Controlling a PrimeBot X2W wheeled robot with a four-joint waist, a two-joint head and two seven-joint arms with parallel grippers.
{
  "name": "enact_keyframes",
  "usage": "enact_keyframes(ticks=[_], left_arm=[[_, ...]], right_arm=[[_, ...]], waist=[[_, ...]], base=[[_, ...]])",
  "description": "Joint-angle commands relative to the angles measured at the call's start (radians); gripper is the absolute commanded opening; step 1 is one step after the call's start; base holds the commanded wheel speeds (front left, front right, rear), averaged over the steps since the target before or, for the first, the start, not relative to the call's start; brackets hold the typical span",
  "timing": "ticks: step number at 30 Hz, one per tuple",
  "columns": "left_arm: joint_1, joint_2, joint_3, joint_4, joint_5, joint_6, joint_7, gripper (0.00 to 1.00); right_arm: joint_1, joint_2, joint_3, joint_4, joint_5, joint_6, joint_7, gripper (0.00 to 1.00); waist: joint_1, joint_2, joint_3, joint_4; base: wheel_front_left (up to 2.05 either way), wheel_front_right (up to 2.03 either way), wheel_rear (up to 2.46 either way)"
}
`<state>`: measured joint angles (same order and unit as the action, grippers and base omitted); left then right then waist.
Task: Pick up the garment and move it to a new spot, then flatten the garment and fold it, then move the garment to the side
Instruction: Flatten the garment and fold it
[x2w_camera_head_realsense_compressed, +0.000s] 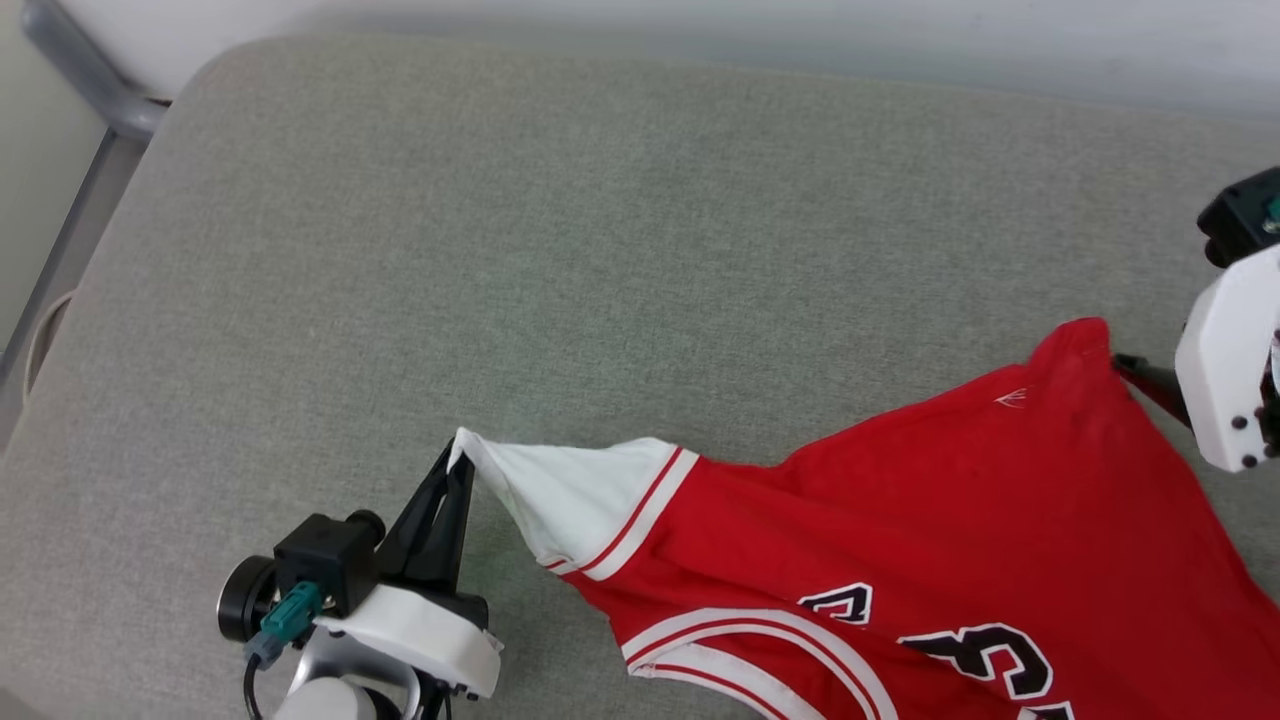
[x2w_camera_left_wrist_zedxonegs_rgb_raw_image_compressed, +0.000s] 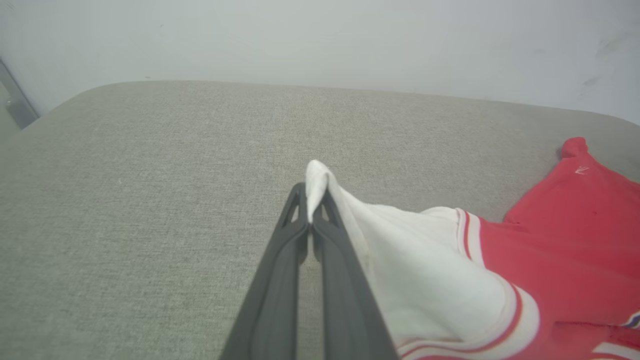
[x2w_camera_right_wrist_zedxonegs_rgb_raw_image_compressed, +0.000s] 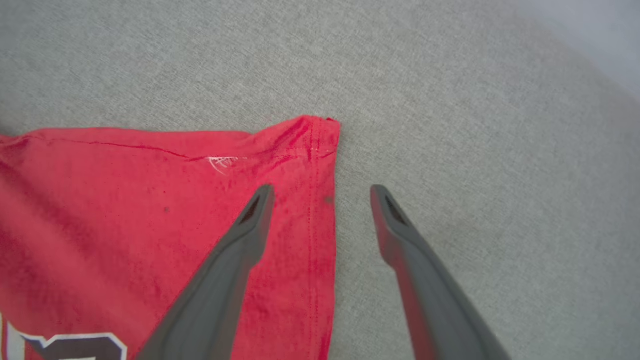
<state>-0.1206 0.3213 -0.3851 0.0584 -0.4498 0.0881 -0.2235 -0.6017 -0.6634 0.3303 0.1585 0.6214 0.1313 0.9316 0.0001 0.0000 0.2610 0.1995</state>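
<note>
Left tool (x2w_camera_head_realsense_compressed: 458, 465) clamped on sleeve tip (x2w_camera_left_wrist_zedxonegs_rgb_raw_image_compressed: 315, 175) of shirt (x2w_camera_head_realsense_compressed: 950, 500), right tool (x2w_camera_right_wrist_zedxonegs_rgb_raw_image_compressed: 323, 190) apart astride its hem corner (x2w_camera_right_wrist_zedxonegs_rgb_raw_image_compressed: 320, 131): a pull now would likely drag the shirt lopsided, and the thin pinch may slip.

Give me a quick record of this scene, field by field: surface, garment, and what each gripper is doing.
surface: grey fabric cushion
garment: red jersey, partly spread, rumpled, not folded
left gripper: jaws shut on white sleeve tip
right gripper: jaws open, straddling the edge by the red corner
stage: spreading, no fold yet
</note>
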Motion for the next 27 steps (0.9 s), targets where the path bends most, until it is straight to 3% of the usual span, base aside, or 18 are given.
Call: enact_keyframes(ticks=[1, 10, 17, 18, 19, 20, 27], left_arm=[[-0.015, -0.004, 0.000, 0.000, 0.010, -0.001, -0.006, 0.00], [-0.071, -0.027, -0.011, 0.005, 0.014, -0.016, -0.021, 0.00], [-0.096, -0.036, -0.009, 0.027, 0.013, -0.023, -0.030, 0.00], [-0.097, -0.036, -0.007, 0.030, 0.013, -0.023, -0.030, 0.00], [-0.098, -0.037, -0.006, 0.034, 0.012, -0.023, -0.031, 0.00], [-0.098, -0.037, -0.005, 0.039, 0.011, -0.024, -0.033, 0.00], [-0.081, -0.032, 0.001, 0.065, 0.010, -0.027, -0.036, 0.00]], right_arm=[[-0.023, 0.002, 0.008, 0.015, -0.011, -0.001, 0.000, 1.00], [-0.130, 0.062, 0.075, 0.255, -0.052, -0.001, -0.049, 1.00], [-0.097, 0.087, 0.159, 0.391, -0.023, -0.001, -0.072, 1.00], [-0.098, 0.086, 0.167, 0.399, -0.014, -0.001, -0.079, 0.49], [-0.102, 0.085, 0.175, 0.405, -0.009, -0.001, -0.092, 0.12], [-0.106, 0.082, 0.183, 0.409, -0.004, -0.001, -0.105, 0.00], [-0.152, 0.059, 0.224, 0.413, 0.054, -0.001, -0.222, 0.00]], waist=[[-0.0001, 0.0000, 0.020, 0.018], [-0.0001, 0.0000, 0.092, 0.057], [-0.0001, 0.0000, 0.111, 0.062], [-0.0001, 0.0000, 0.110, 0.060], [-0.0001, 0.0000, 0.107, 0.058], [-0.0001, 0.0000, 0.104, 0.056], [-0.0001, 0.0000, 0.047, 0.033]], base=[[0.00, 0.00, 0.00], [0.00, 0.00, 0.00], [0.00, 0.00, 0.00], [0.00, 0.00, 0.00], [0.00, 0.00, 0.00], [0.00, 0.00, 0.00], [0.00, 0.00, 0.00]])
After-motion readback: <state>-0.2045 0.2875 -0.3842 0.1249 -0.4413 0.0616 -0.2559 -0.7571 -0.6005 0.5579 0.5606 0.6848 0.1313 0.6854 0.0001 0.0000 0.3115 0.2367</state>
